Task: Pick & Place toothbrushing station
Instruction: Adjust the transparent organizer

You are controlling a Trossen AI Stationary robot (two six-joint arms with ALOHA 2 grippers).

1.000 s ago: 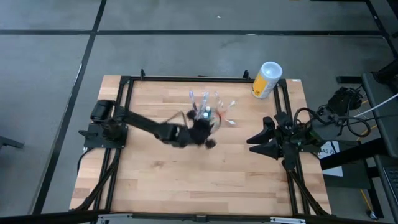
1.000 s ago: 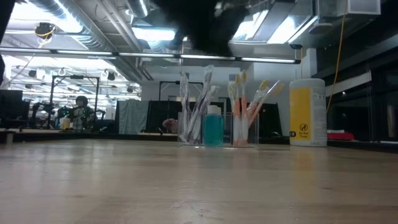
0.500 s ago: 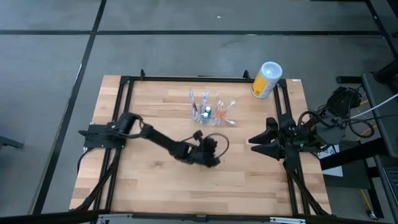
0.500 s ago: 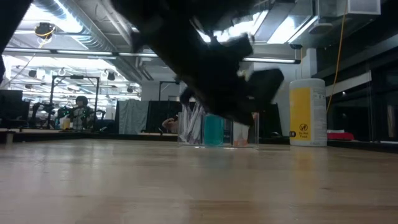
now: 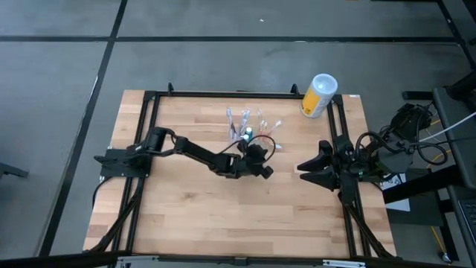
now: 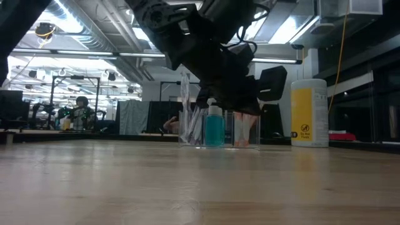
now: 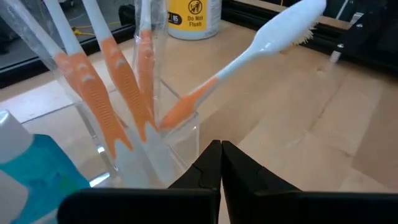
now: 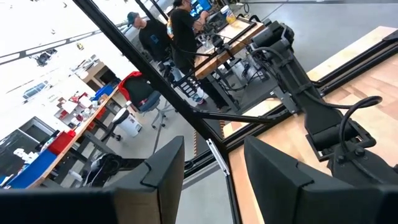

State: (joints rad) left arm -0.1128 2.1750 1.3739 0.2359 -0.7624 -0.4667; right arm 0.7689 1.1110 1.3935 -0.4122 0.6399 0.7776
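The left tool point(image 5: 262, 168) is seen clenched empty just in front of the station point(image 5: 249, 130), mid-bench point(image 5: 186, 208), partly blocking it. A yellow canister point(image 5: 318, 95) stands farther right. The right tool point(image 5: 303, 171) is parked, released.

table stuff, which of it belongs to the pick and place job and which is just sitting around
Part of the job:
- toothbrushing station, clear holder with orange-handled toothbrushes and a teal bottle
- left gripper, shut, right beside the holder

Just sitting around:
- yellow canister with white lid, at a far corner
- right gripper, open, parked at the table's edge
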